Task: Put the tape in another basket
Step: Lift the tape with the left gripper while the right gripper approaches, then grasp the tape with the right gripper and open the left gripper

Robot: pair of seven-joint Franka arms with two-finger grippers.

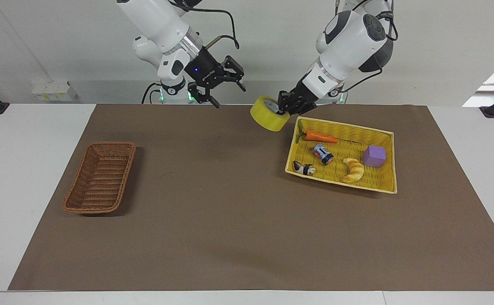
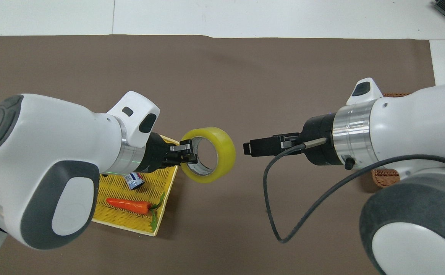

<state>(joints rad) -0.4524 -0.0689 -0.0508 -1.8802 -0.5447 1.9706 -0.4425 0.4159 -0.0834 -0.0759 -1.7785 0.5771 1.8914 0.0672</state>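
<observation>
My left gripper point(image 1: 284, 108) is shut on the rim of the yellow tape roll point(image 1: 268, 114) and holds it in the air over the brown mat, just off the yellow tray's corner. It also shows in the overhead view, where the left gripper point(image 2: 186, 150) grips the tape point(image 2: 225, 145). My right gripper point(image 1: 229, 95) is open and empty in the air a little higher than the tape, a short gap from it; its fingers point at the tape in the overhead view point(image 2: 250, 148). The dark brown wicker basket point(image 1: 100, 177) stands empty at the right arm's end of the table; in the overhead view my right arm hides most of the basket point(image 2: 387, 176).
The yellow woven tray point(image 1: 344, 125) at the left arm's end holds a carrot point(image 1: 321, 136), a small can point(image 1: 323, 153), a panda figure point(image 1: 304, 168), a croissant toy point(image 1: 353, 170) and a purple cube point(image 1: 374, 156). A brown mat point(image 1: 230, 212) covers the table.
</observation>
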